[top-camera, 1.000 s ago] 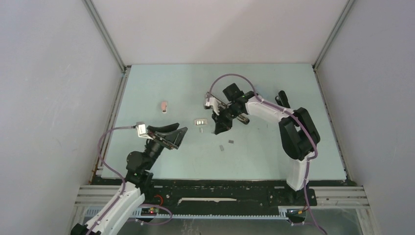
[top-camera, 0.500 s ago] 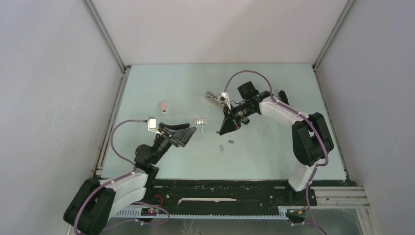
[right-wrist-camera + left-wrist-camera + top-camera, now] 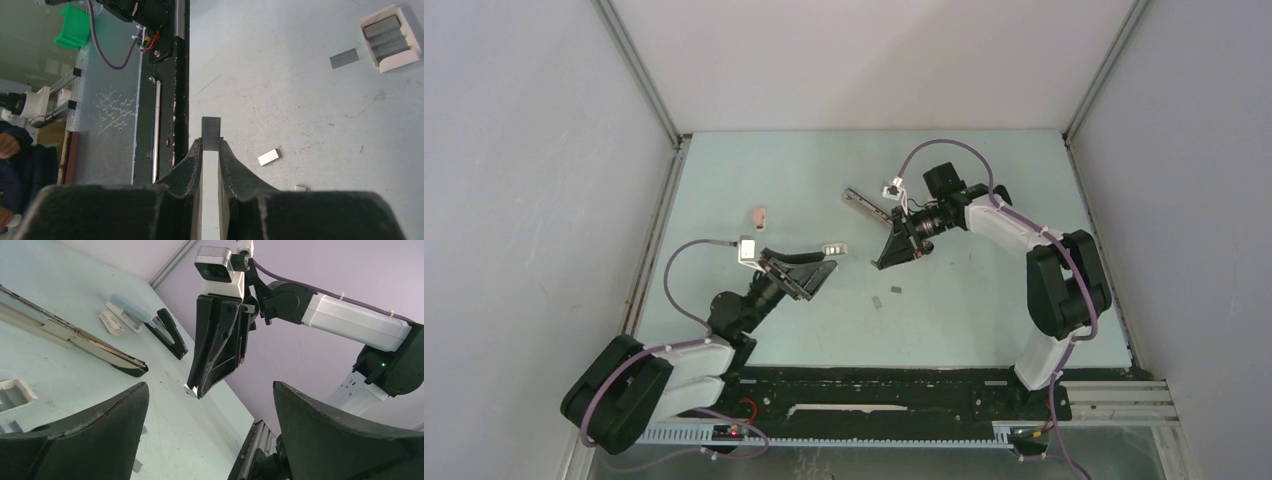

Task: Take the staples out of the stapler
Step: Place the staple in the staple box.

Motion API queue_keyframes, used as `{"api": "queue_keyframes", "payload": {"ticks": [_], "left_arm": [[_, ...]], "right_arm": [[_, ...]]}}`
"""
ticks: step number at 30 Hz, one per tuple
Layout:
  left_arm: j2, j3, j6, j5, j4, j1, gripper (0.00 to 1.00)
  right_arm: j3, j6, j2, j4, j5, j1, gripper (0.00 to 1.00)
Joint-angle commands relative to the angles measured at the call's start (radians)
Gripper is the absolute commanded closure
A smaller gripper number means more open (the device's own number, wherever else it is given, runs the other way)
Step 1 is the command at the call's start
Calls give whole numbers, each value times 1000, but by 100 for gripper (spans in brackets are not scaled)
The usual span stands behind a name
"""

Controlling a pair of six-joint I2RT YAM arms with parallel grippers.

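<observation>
The stapler [image 3: 864, 203] lies opened flat on the pale green table, its long tray also showing in the left wrist view [image 3: 75, 336]. My right gripper [image 3: 881, 262] hovers in front of it, shut on a short grey strip of staples [image 3: 211, 131] that sticks out past the fingertips [image 3: 196, 150]. The left wrist view shows that gripper [image 3: 217, 350] from the side, with the strip [image 3: 190, 390] at its tip. My left gripper [image 3: 826, 262] stands wide open and empty, left of the right one, pointing at it. More loose staples [image 3: 268, 156] lie on the table [image 3: 894, 290].
A white box [image 3: 834, 247] holding staple strips sits by my left fingers and shows again in the right wrist view [image 3: 390, 37]. A small pink stapler [image 3: 760, 216] lies far left. A black stapler [image 3: 170, 332] and a pale blue one [image 3: 127, 315] lie beyond the open stapler.
My left gripper has swung right towards the middle and opened slightly wider. My right gripper has risen and turned, still gripping the strip.
</observation>
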Motion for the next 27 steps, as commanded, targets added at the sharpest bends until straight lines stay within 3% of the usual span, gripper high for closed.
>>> {"api": "queue_keyframes", "payload": {"ticks": [1, 27], "left_arm": [[27, 64, 10, -44, 54, -37, 0], [70, 105, 7, -68, 87, -74, 0]], "right_arm": [[-3, 30, -46, 21, -57, -14, 83], [-6, 68, -52, 39, -99, -33, 83]]}}
